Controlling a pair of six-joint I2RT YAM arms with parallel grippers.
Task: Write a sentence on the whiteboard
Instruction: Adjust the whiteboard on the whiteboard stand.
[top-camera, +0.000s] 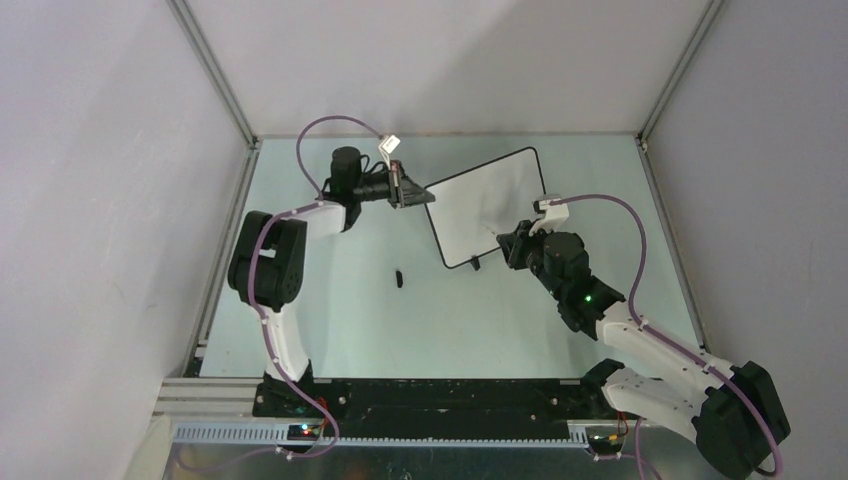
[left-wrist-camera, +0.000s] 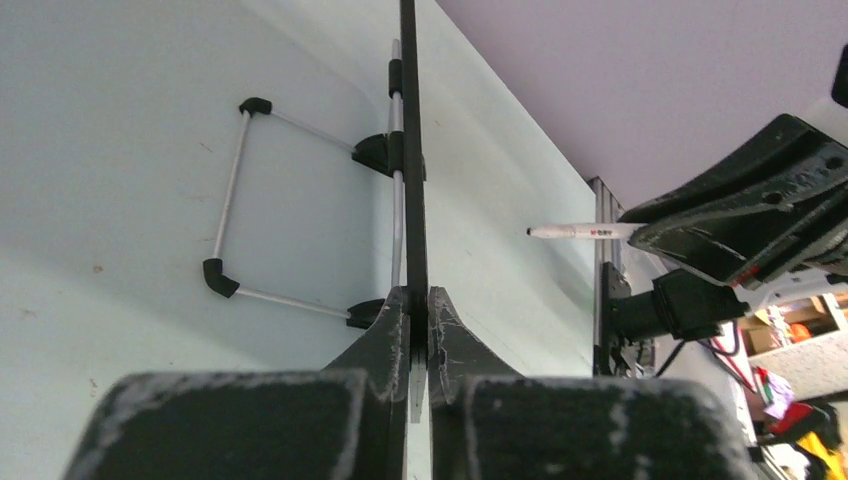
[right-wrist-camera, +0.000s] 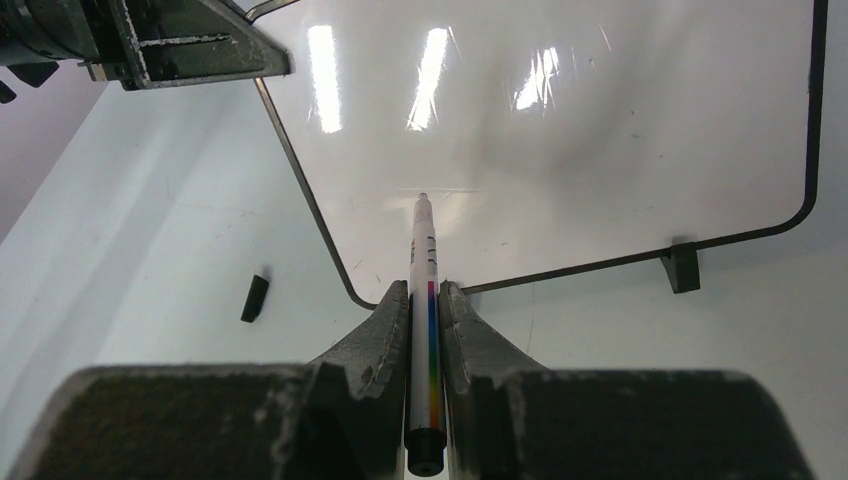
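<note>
The whiteboard (top-camera: 482, 203) stands tilted at the table's middle back, glossy white with a thin black frame. Its face (right-wrist-camera: 600, 120) is blank, with no sentence in view. My left gripper (top-camera: 418, 193) is shut on the board's left edge. In the left wrist view the board (left-wrist-camera: 409, 150) is edge-on between the closed fingers of that gripper (left-wrist-camera: 420, 300). My right gripper (right-wrist-camera: 425, 295) is shut on a white marker (right-wrist-camera: 424, 250) with a rainbow stripe. The marker's tip points at the board's lower middle. In the left wrist view the marker (left-wrist-camera: 575, 231) stops a little short of the board.
The marker's black cap (top-camera: 398, 277) lies on the table left of the board's near corner. The board's wire stand (left-wrist-camera: 230, 200) and a black foot (right-wrist-camera: 683, 268) rest on the pale green table. Grey walls close in the sides and back.
</note>
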